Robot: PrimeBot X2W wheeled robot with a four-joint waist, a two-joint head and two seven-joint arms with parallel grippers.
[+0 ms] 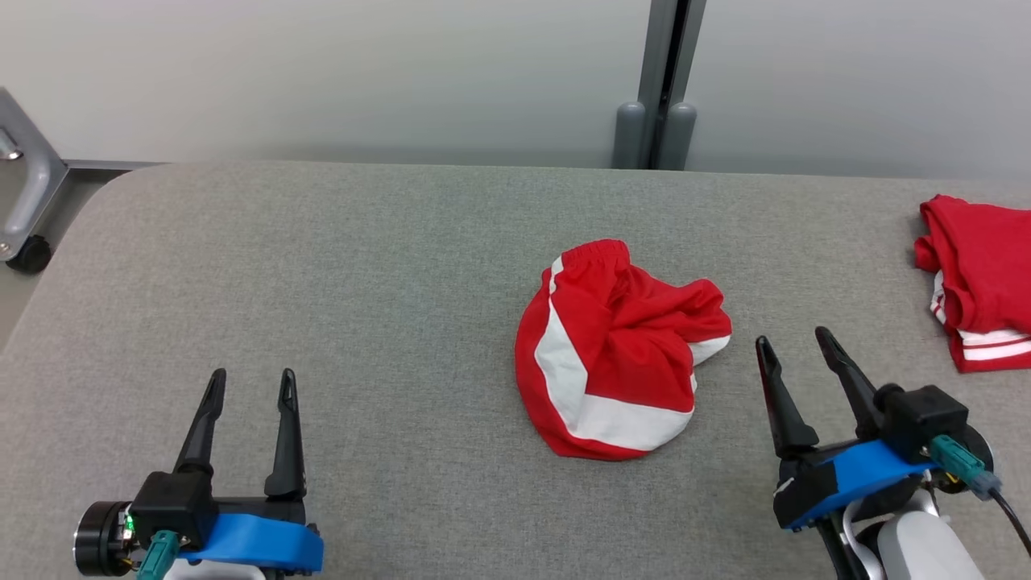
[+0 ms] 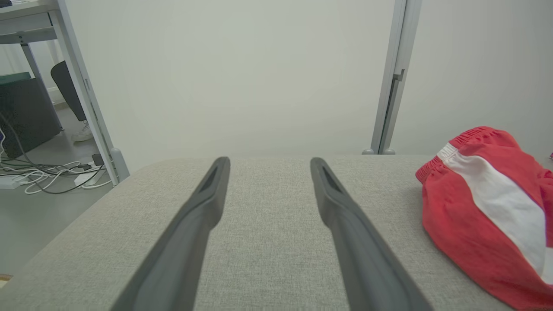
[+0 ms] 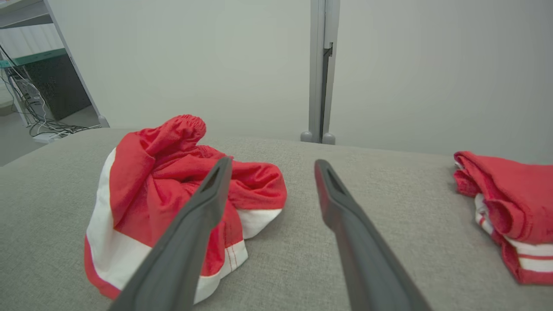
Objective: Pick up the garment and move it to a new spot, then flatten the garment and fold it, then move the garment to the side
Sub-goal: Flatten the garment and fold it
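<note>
Grey fabric covers the padded table (image 1: 322, 266), which runs up to a pale wall (image 1: 322, 72) split by a grey upright post (image 1: 664, 80). Off the table's left corner a metal frame on a castor (image 1: 28, 201) stands on the floor, and cables (image 2: 47, 177) trail there below a desk (image 2: 26, 21). Two red-and-white garments lie on the cloth. The crumpled garment (image 1: 620, 354), its elastic waistband toward the wall, sits just left of the right gripper (image 1: 792, 338) and its fingertips, and well to the right of the left gripper (image 1: 252, 376). A folded garment (image 1: 979, 282) rests apart, off to the right of the right jaws. Both grippers hover over the table with jaws spread wide, grasping nothing.
</note>
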